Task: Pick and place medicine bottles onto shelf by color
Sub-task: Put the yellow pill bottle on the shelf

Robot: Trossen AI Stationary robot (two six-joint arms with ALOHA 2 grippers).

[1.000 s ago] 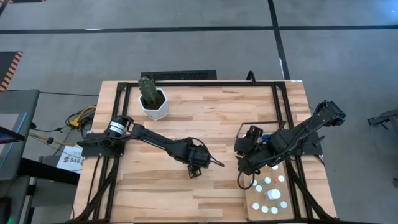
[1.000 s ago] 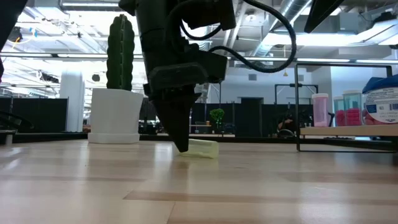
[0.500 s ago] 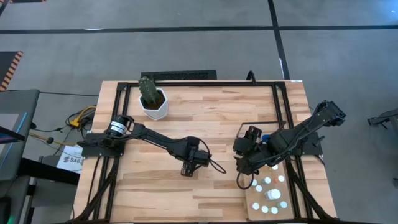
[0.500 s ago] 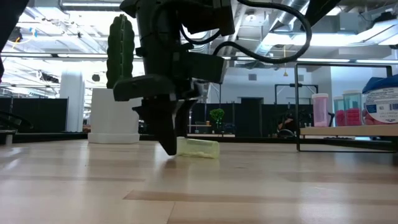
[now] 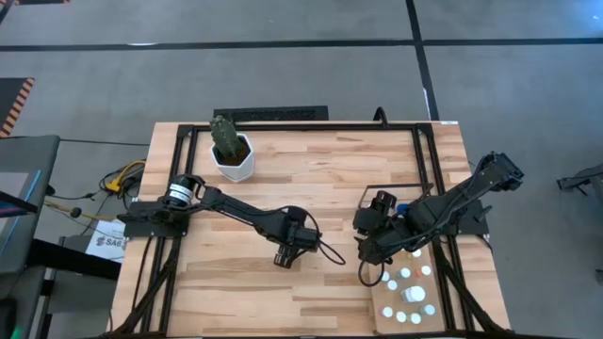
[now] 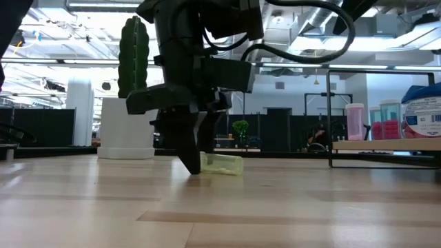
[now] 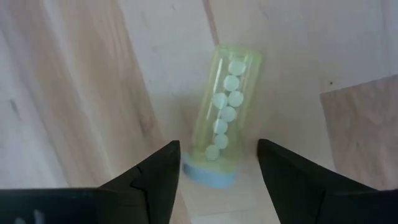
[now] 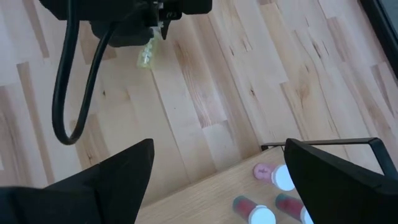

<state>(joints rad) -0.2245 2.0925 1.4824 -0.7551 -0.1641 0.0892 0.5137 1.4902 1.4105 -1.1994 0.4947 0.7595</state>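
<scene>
Left gripper (image 7: 217, 163) low mid-desk, fingers apart astride lying yellow-green bottle (image 7: 224, 117), not clamped; round body might roll away. Right gripper (image 8: 217, 165) gaped empty.

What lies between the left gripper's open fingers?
The lying yellow-green bottle, its pale cap end between the left gripper's fingers, seen in the left wrist view.

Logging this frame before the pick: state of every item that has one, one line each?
yellow-green bottle: lying on its side on the table, capped, pills inside, not gripped.
left gripper: open, fingers either side of the bottle's cap end, low at the tabletop.
right gripper: open, empty, above the shelf's edge.
shelf: on the table, bottles standing upright on it.
cactus pot: upright.
</scene>
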